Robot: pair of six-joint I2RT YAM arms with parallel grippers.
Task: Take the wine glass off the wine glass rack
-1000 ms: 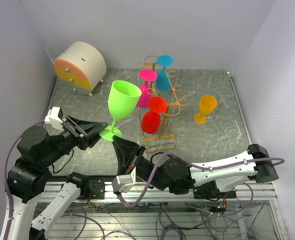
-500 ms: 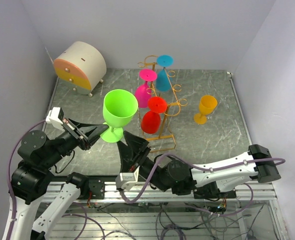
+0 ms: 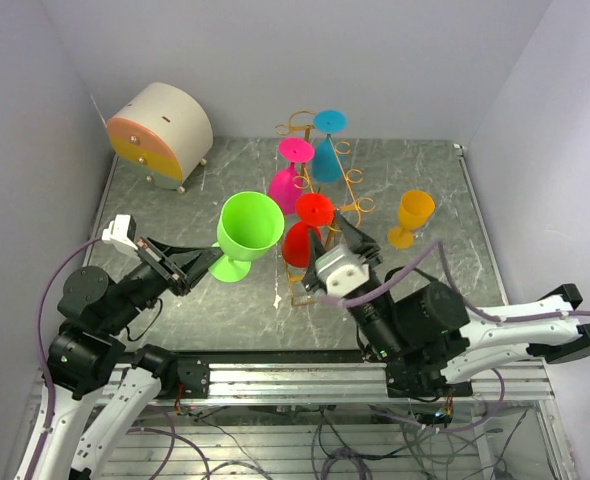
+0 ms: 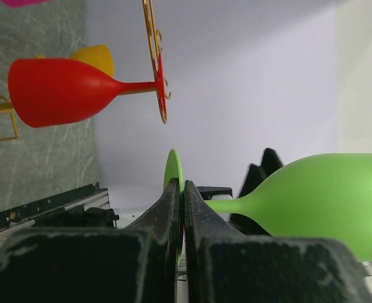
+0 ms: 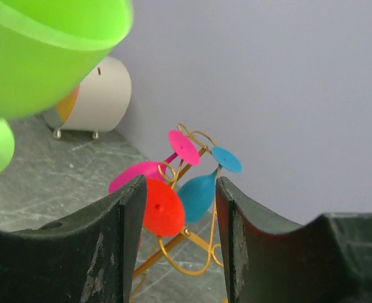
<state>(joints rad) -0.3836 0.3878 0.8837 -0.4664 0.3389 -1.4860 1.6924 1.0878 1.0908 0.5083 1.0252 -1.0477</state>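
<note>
The green wine glass (image 3: pixel 247 228) is held clear of the rack, above the table's left half. My left gripper (image 3: pixel 208 262) is shut on its flat foot, which sits pinched between the black fingers (image 4: pixel 173 208); the green bowl (image 4: pixel 337 202) juts out to the right. The golden wire wine glass rack (image 3: pixel 347 180) stands at centre back and carries red (image 3: pixel 303 240), pink (image 3: pixel 289 178) and blue (image 3: pixel 325 152) glasses upside down. My right gripper (image 3: pixel 342 238) stands open just in front of the rack. Between its fingers I see the red glass's foot (image 5: pixel 164 208) and the blue glass (image 5: pixel 198 192), touching neither.
An orange glass (image 3: pixel 412 217) stands upright on the marble table right of the rack. A round beige drawer box (image 3: pixel 160 130) sits at the back left. Grey walls close the table at the back and both sides.
The left gripper has shut on the green glass's foot. The right gripper has let go, opened and swung right and up toward the rack. The green glass has dropped slightly.
</note>
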